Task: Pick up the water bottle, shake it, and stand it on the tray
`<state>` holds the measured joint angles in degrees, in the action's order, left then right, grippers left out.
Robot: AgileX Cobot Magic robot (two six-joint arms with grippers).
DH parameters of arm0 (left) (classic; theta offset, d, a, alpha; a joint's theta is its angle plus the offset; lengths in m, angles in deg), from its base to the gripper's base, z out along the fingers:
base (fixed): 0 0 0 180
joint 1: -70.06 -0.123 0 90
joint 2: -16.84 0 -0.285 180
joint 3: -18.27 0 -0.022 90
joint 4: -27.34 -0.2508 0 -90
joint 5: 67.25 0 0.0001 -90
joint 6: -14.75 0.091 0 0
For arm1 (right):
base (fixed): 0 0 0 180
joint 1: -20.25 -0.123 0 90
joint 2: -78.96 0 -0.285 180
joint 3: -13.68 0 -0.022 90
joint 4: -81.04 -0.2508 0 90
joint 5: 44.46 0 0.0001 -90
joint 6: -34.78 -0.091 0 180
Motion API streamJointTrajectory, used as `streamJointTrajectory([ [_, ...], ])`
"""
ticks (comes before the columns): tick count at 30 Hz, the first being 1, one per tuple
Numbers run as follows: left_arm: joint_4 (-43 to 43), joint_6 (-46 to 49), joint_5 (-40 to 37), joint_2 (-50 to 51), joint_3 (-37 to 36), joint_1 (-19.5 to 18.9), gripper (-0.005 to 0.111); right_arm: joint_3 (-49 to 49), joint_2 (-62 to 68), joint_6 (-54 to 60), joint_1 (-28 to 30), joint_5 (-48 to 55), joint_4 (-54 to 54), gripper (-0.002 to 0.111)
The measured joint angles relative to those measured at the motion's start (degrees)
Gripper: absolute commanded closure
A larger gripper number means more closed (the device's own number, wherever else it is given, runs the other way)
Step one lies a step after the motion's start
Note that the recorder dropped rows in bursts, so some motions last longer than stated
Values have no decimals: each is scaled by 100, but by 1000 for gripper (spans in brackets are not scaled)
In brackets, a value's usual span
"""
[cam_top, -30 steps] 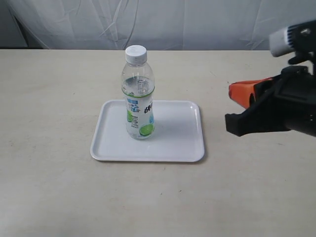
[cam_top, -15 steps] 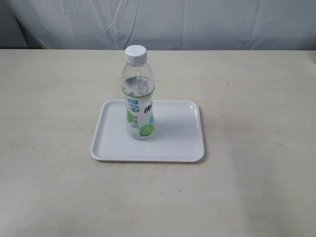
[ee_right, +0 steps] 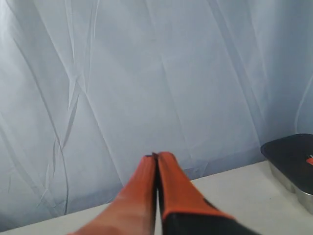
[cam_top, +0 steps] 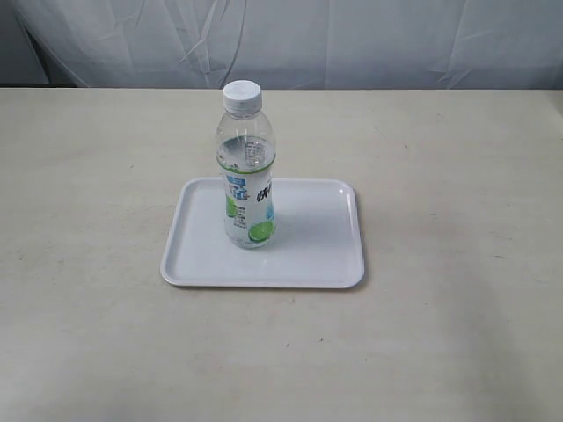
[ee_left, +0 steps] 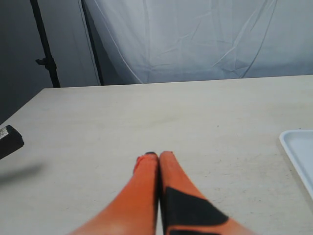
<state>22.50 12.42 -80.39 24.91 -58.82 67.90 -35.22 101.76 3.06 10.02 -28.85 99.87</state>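
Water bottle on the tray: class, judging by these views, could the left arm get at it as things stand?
Probably yes. The water bottle stands upright alone on the tray, with nothing else near it on the table. The left tool is shut, so it would have to open first.

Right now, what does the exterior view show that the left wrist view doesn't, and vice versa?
Exterior only: the water bottle, capped, standing upright on the tray, whose whole outline shows. Left wrist only: the left gripper, its orange jaws pressed shut on nothing, and a dark stand beside the backdrop. Both: the table, the backdrop, and the tray, though the wrist view catches just one edge of it.
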Motion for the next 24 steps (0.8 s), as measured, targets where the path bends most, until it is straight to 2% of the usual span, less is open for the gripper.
streamJointTrajectory([
  [5,0,0,0,0,0,0,107,-669,-735,0,419,0,-404,105],
  [13,0,0,0,0,0,0,107,-1544,-1380,0,766,11,-491,105],
  [20,0,0,0,0,0,0,107,-2221,-1464,0,1013,90,-408,105],
  [24,0,0,0,0,0,0,107,-2283,-1464,232,1060,125,-295,105],
])
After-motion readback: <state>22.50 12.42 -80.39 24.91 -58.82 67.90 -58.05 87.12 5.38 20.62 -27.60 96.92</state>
